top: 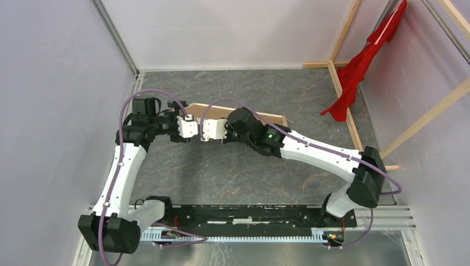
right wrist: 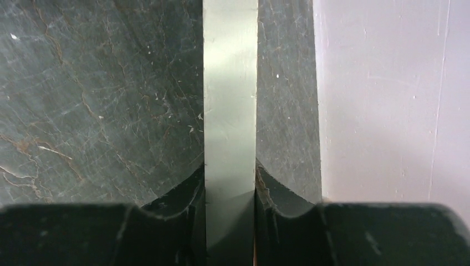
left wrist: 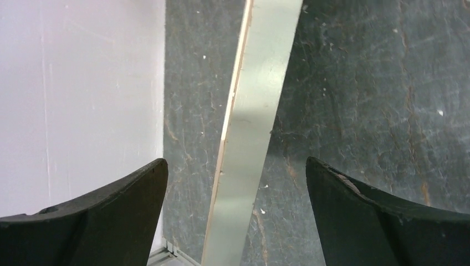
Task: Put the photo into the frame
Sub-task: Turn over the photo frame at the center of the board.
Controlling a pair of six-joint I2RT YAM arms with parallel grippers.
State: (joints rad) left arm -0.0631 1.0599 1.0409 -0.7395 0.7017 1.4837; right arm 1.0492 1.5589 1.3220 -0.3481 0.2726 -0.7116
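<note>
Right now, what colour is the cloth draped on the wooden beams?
The draped cloth is bright red; top external view.

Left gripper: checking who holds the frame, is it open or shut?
Open: on the left gripper both fingers stand wide apart, clear of the frame between them.

light: even, diffuse, bright | shadows: faint | glare: soft sheen on frame [right wrist: 230,83] edge | focus: mostly sharp
</note>
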